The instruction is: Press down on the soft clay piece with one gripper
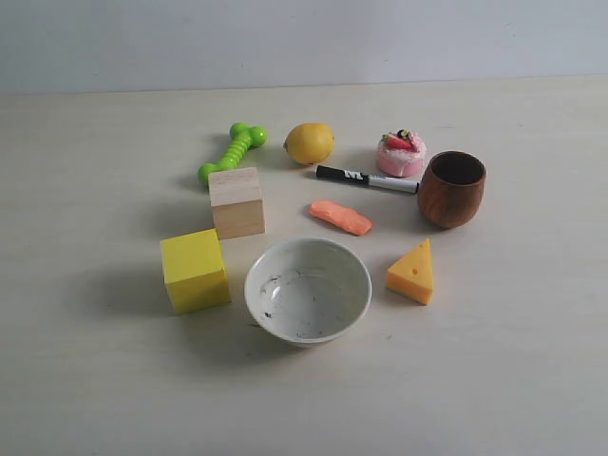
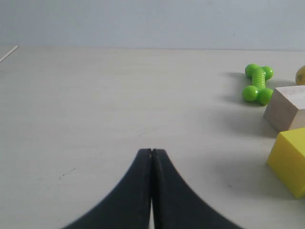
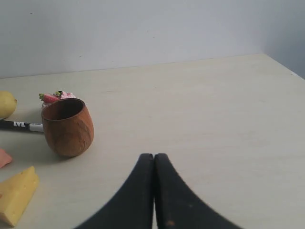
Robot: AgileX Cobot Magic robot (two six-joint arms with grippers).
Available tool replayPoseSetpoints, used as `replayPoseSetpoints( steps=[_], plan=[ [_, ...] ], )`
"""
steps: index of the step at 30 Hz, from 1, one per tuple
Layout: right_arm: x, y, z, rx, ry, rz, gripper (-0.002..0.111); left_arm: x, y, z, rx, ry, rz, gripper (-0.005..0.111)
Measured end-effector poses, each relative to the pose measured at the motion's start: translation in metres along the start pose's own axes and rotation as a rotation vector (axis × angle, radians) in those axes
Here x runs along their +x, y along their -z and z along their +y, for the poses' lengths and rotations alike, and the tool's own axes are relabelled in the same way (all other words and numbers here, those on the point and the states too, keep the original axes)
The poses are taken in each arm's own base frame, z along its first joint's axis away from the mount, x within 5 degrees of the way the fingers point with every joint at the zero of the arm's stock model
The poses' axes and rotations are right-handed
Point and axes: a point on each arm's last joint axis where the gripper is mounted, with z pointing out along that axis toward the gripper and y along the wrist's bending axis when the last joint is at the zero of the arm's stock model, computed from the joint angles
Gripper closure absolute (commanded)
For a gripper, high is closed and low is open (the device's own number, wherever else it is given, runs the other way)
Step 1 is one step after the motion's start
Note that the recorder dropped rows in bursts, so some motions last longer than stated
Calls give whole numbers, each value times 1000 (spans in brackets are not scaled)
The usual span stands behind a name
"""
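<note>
The soft clay piece (image 1: 340,217), a small salmon-orange flattish lump, lies on the table between the black marker (image 1: 366,180) and the white bowl (image 1: 308,290). In the right wrist view only a sliver of the clay (image 3: 4,157) shows at the frame's edge. Neither arm appears in the exterior view. My left gripper (image 2: 152,151) is shut on nothing, over bare table, well away from the objects. My right gripper (image 3: 154,156) is also shut and empty, off to the side of the wooden cup (image 3: 67,127).
Around the clay stand a wooden cup (image 1: 451,188), pink cake toy (image 1: 401,154), lemon (image 1: 309,143), green dumbbell toy (image 1: 231,152), wooden block (image 1: 236,201), yellow cube (image 1: 195,270) and cheese wedge (image 1: 411,273). A wall backs the table.
</note>
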Motion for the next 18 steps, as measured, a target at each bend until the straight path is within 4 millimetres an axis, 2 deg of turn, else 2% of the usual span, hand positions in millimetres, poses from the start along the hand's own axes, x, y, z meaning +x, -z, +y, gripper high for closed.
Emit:
replayPoseSetpoints(
  steps=[5, 12, 18],
  plan=[
    [-3, 0, 0, 4, -2, -30, 107, 0, 0, 0, 0, 0, 0, 107],
    [-22, 3, -3, 34, -4, -241, 107, 0, 0, 0, 0, 0, 0, 107],
    [-25, 4, -4, 40, -6, -282, 107, 0, 0, 0, 0, 0, 0, 107]
  ],
)
